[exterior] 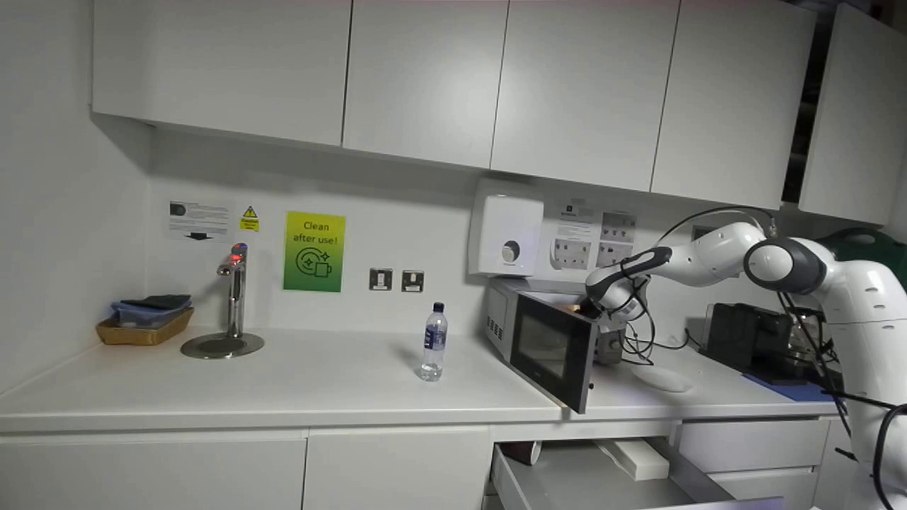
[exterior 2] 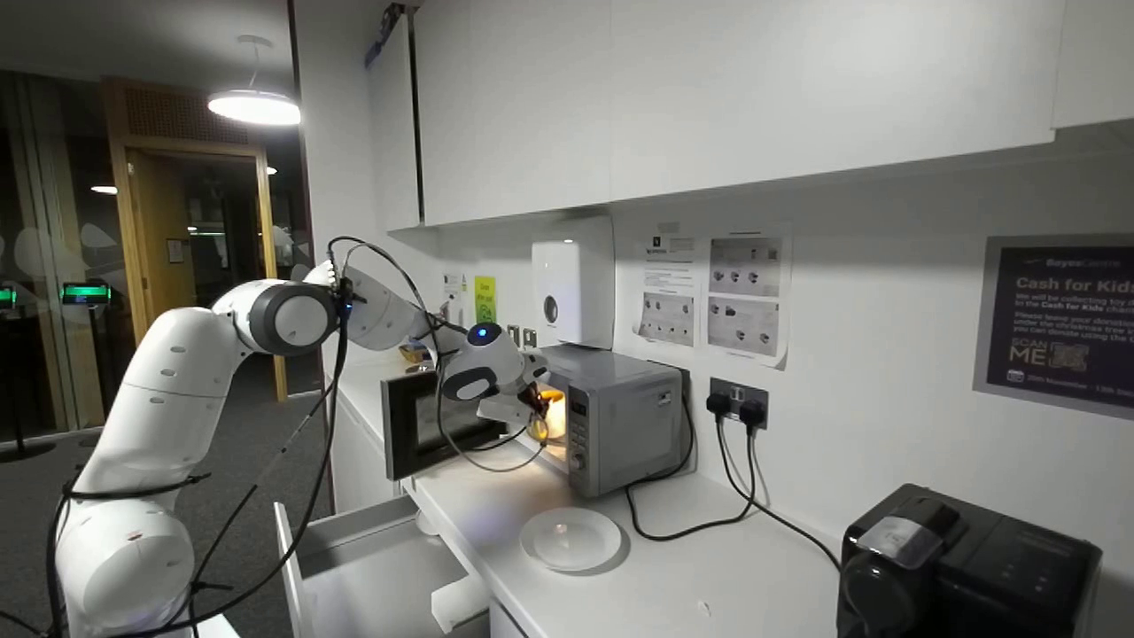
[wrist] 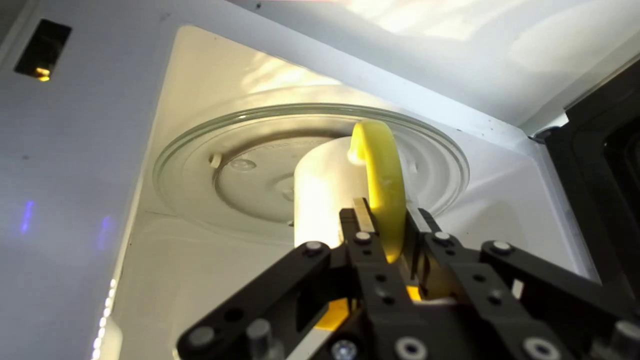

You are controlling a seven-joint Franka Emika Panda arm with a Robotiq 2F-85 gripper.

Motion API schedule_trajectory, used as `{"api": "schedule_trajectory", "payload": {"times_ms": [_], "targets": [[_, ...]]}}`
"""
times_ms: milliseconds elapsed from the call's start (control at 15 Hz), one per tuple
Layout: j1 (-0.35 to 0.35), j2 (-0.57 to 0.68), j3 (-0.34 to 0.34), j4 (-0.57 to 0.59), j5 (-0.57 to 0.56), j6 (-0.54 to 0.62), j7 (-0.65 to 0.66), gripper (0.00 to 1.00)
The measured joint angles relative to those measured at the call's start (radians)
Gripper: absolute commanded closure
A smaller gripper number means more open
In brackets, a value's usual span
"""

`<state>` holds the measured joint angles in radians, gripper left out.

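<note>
Largest is the long white tabletop point(exterior: 319, 375), seen in both exterior views. A white robot arm with dark joints point(exterior 2: 168, 408) reaches over its front edge, below which a grey rectangular drawer point(exterior: 588, 489) stands pulled out. A grey box-shaped microwave oven point(exterior 2: 633, 416) sits toward the tabletop's back edge, its dark rectangular door point(exterior: 542, 340) swung out to the front edge. A round clear glass turntable point(wrist: 255, 190) lies inside. A round white plate point(exterior 2: 571, 540) lies beside the oven, near the tabletop's front edge. On the oven's door side a clear plastic bottle point(exterior: 434, 347) stands upright. A white cylindrical mug point(wrist: 322, 195) is in the oven's opening, over the turntable in the wrist view; whether it touches the glass cannot be told. Its long axis looks roughly upright, though the jaws hide one end. Its curved yellow handle point(wrist: 387, 185) points out of the oven, toward the tabletop's front edge. The jaws stand nearly together, pinching that handle from both sides.
</note>
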<state>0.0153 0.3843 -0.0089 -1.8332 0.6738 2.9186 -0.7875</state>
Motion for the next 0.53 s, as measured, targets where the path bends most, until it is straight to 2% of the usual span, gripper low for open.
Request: {"api": "schedule_trajectory", "payload": {"times_ms": [533], "targets": [[0.000,0.005,0.000,0.000,0.000,0.000,0.008,0.96]]}}
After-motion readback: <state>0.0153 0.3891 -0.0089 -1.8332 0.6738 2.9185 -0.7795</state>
